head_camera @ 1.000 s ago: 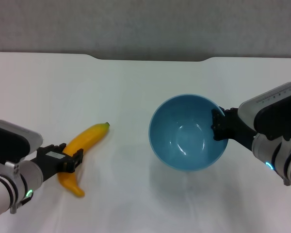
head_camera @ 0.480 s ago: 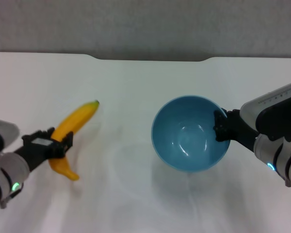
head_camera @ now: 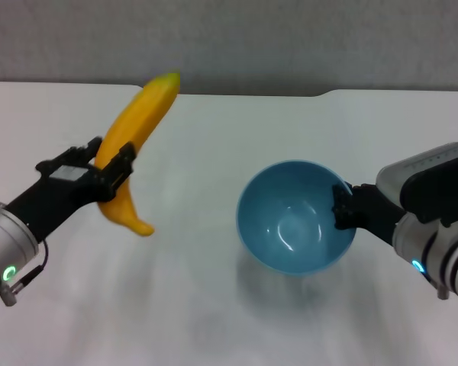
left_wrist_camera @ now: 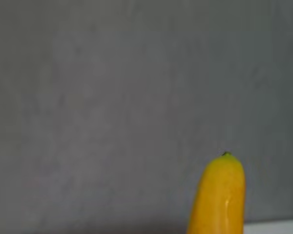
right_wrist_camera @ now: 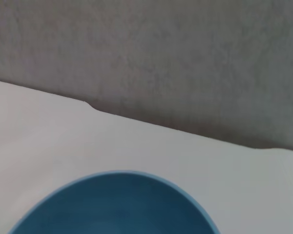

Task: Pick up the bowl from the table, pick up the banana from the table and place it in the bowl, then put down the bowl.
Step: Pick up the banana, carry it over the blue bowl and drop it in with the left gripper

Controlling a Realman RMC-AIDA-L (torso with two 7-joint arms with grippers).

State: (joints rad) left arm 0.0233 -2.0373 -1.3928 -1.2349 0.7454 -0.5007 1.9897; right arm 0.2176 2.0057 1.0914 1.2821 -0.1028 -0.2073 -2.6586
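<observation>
Lifted since before, the banana (head_camera: pixel 134 137) rises at 10 o'clock, clenched by the left gripper (head_camera: pixel 107 169). Right gripper (head_camera: pixel 342 207) grasps the bowl (head_camera: pixel 296 216) rim at 3 o'clock.

The banana (head_camera: pixel 131 145) is up off the table (head_camera: pixel 214 305), held in the left tool (head_camera: pixel 111 169) around its lower half, long and yellow-orange, tilted steeply with one end pointing up toward the far edge and the curved end hanging low. In the left wrist view its rounded tip (left_wrist_camera: pixel 219 195) shows a tiny dark speck. Over on the right, the glossy light-blue bowl (head_camera: pixel 296 216) sits open and empty, its rim pinched by the right tool (head_camera: pixel 343 210), a soft shadow beneath it.
</observation>
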